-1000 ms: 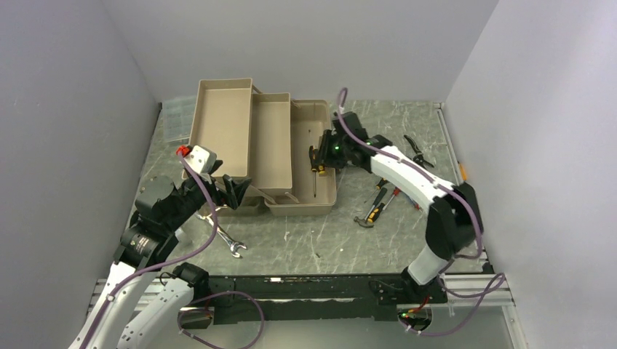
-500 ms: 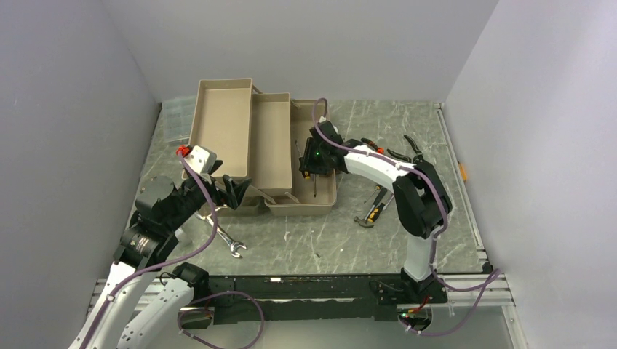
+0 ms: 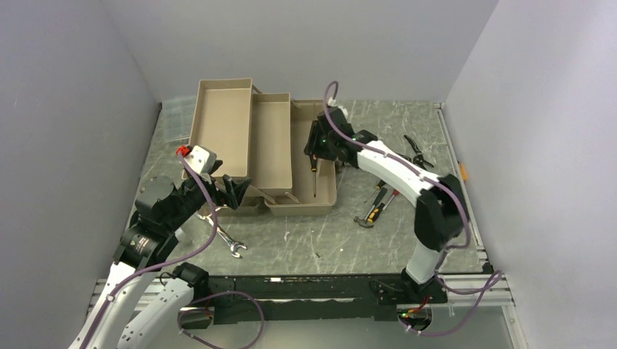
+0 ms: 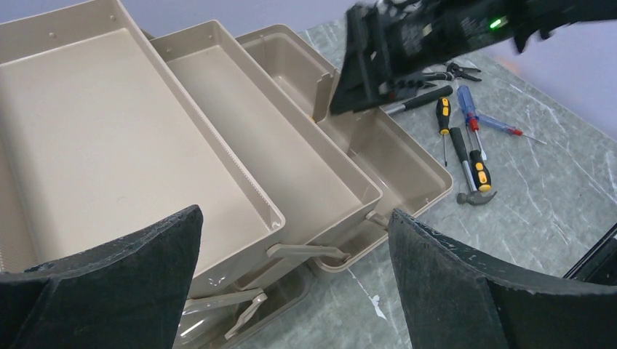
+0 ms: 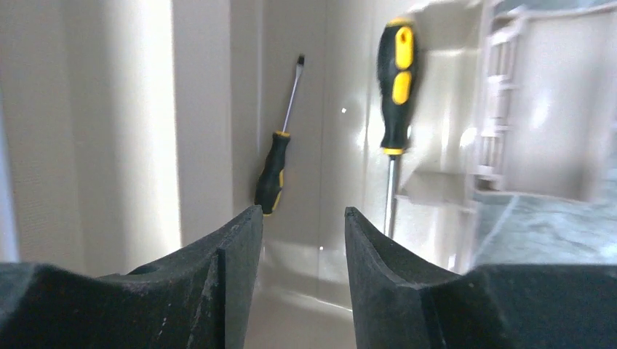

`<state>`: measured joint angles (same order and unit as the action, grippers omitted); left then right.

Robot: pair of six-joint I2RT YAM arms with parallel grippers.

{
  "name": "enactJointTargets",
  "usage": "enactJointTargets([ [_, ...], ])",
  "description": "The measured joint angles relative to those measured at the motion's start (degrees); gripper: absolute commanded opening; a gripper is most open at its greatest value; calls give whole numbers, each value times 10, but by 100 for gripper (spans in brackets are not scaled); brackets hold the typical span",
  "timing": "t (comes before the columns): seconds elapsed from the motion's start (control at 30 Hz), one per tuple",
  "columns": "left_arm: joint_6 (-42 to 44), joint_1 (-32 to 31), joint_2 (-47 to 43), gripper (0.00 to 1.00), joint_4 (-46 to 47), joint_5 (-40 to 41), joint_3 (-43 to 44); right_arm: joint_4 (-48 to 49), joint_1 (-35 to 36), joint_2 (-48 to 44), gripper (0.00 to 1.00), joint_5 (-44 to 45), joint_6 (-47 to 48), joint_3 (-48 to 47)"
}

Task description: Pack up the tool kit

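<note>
Toolbox (image 3: 222, 127), large, tan-brown plastic: stands open at the far left-centre of the grey marbled tabletop (image 3: 320, 240). Two fold-out trays step up to the left, and the deep bottom compartment lies to the right.

Two black-and-yellow-handled screwdrivers: short screwdriver (image 5: 275, 171) and longer screwdriver (image 5: 396, 80). They lie side by side, not touching, inside the bottom compartment.

Right hand (image 5: 300, 218): over that compartment, fingers moderately parted, nothing between them.

Left hand (image 4: 295, 214): by the toolbox's near left corner, jaws spread wide, empty.

Steel wrench (image 3: 227, 241): flat on the tabletop just in front of the toolbox, near the left hand.

Hammer (image 3: 369, 216), black grip, beside loose screwdrivers (image 3: 385, 190): on the tabletop to the right of the toolbox.

Black-handled pliers (image 3: 415, 147): farther right, towards the back.

Clear compartmented box (image 3: 177, 116): far left corner, beside the upper tray.
</note>
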<state>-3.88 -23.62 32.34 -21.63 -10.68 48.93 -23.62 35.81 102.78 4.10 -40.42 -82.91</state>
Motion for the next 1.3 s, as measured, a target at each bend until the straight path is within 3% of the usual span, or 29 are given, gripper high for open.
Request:
enactJointTargets([
  [0.1,0,0,0,99,0,0,0,-15,-9,-68,57,32,7,10],
  [0.23,0,0,0,99,0,0,0,-25,-48,-182,56,80,11,59],
  [0.37,0,0,0,99,0,0,0,-37,-122,-283,59,111,14,136],
  [0.5,0,0,0,99,0,0,0,-49,-202,-326,64,124,18,212],
  [0.7,0,0,0,99,0,0,0,-69,-247,-309,58,140,19,275],
  [1.1,0,0,0,99,0,-2,0,-31,-266,-104,55,145,19,252],
  [1.3,0,0,0,99,0,-2,0,-4,-274,-49,53,145,23,233],
])
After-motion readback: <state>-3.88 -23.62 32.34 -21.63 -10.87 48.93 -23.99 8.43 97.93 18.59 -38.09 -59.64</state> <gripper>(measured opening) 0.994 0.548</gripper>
